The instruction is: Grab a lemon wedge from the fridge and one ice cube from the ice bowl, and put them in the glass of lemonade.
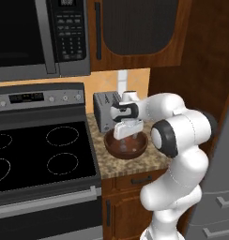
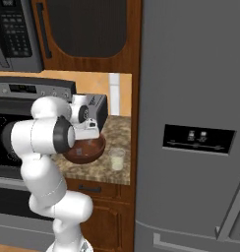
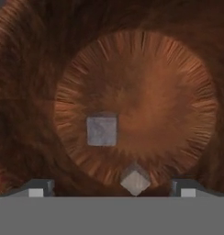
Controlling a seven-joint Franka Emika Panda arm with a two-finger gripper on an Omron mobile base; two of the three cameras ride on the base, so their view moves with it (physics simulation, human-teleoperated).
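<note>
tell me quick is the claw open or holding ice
Claw: open, holding nothing, poised above the ice bowl with the ice cubes still below its fingertips.

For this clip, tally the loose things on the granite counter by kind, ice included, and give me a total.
Ice cubes: 2, both in the bowl
Wooden bowl: 1
Glass of lemonade: 1
Toaster: 1
Total: 5
The hand hangs open over the bowl.
</note>
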